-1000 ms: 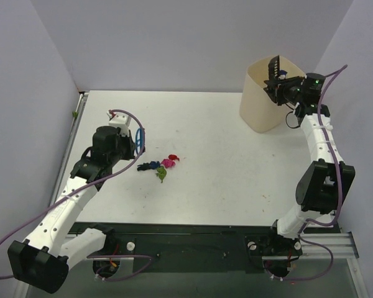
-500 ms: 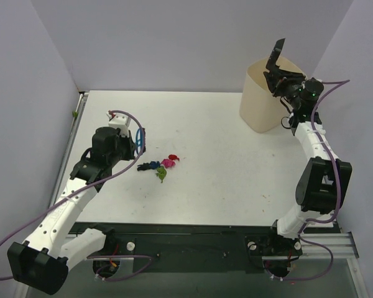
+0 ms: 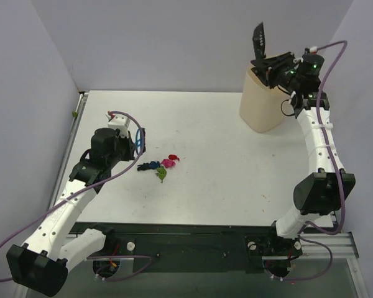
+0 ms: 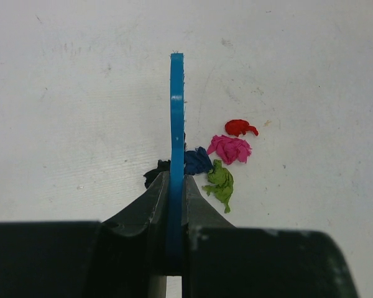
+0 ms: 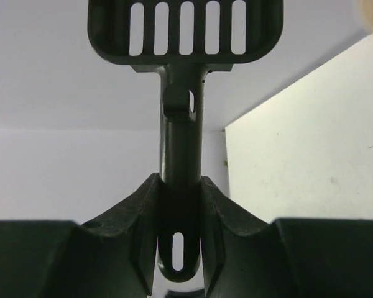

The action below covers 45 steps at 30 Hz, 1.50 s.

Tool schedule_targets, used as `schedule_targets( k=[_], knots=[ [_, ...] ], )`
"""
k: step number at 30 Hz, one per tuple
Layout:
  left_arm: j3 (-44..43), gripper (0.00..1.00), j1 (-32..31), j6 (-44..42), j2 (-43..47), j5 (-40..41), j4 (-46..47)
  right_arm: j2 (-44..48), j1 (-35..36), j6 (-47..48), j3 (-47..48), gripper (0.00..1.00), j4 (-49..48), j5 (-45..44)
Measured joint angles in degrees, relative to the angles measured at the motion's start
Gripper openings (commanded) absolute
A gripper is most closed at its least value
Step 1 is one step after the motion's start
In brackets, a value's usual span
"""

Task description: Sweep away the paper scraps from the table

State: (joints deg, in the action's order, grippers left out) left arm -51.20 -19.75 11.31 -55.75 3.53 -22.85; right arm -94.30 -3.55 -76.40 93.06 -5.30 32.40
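The right gripper (image 3: 273, 64), clamped on the scoop (image 3: 259, 38), has lifted it above the bin (image 3: 261, 108); the left gripper (image 4: 176, 186) stays pinched on the brush (image 4: 176, 112) beside 5 paper scraps (image 4: 227, 152) left on the table (image 3: 236, 180); more sweeping remains.

The table (image 3: 224, 186) is plain white with faint grey scuffs, and the walls (image 3: 174, 43) are pale lilac. The paper scraps (image 4: 227, 152) beside the hand brush (image 4: 176, 112) are red, pink, green, dark blue and black; the hand brush itself is bright blue. The scoop (image 5: 185, 37) is black, with a row of five upright slots. The bin (image 3: 261, 108) is cream. The left arm (image 3: 62, 211) and right arm (image 3: 320, 149) are white with black joints. The left gripper (image 4: 176, 183) and right gripper (image 5: 179, 180) are black.
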Motion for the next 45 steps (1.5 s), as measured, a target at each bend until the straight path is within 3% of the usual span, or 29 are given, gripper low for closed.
schedule_targets(
  k=[5, 8, 12, 17, 23, 29, 34, 41, 45],
  knots=[
    [0.0, 0.00, 0.0, -0.2, 0.3, -0.4, 0.0, -1.2, 9.4, 22.6, 20.7, 0.00, 21.6, 1.5],
    [0.2, 0.00, 0.0, -0.5, 0.4, -0.4, 0.1, -1.1, 15.2, 33.4, 25.2, 0.00, 31.5, 0.2],
    [0.4, 0.00, 0.0, -0.7, 0.4, -0.4, 0.2, -0.8, 23.3, 46.1, 22.2, 0.00, 43.1, -10.4],
    [0.4, 0.00, 0.0, -1.1, 0.4, -0.4, 0.2, -0.4, 33.6, 56.6, 8.6, 0.00, 50.2, -26.3],
    [0.4, 0.00, 0.0, -1.2, 0.4, -0.4, 0.3, 4.8, 44.3, 63.5, -8.1, 0.00, 49.9, -38.3],
    [0.5, 0.00, 0.0, -2.4, -0.3, 0.5, 0.4, 16.0, 45.7, 64.7, -22.4, 0.00, 44.5, -39.1],
    [-0.6, 0.00, 0.0, -6.8, -4.8, 3.0, -0.8, 17.7, 47.4, 64.3, -28.7, 0.00, 39.7, -37.6],
    [-13.5, 0.00, -0.9, -11.9, -17.5, 10.0, -10.8, 15.3, 52.8, 64.1, -33.6, 0.00, 35.1, -36.2],
    [-15.8, 0.00, -2.7, -13.7, -20.7, 16.2, -14.6, 14.1, 55.6, 64.1, -34.5, 0.00, 32.5, -34.7]
  ],
)
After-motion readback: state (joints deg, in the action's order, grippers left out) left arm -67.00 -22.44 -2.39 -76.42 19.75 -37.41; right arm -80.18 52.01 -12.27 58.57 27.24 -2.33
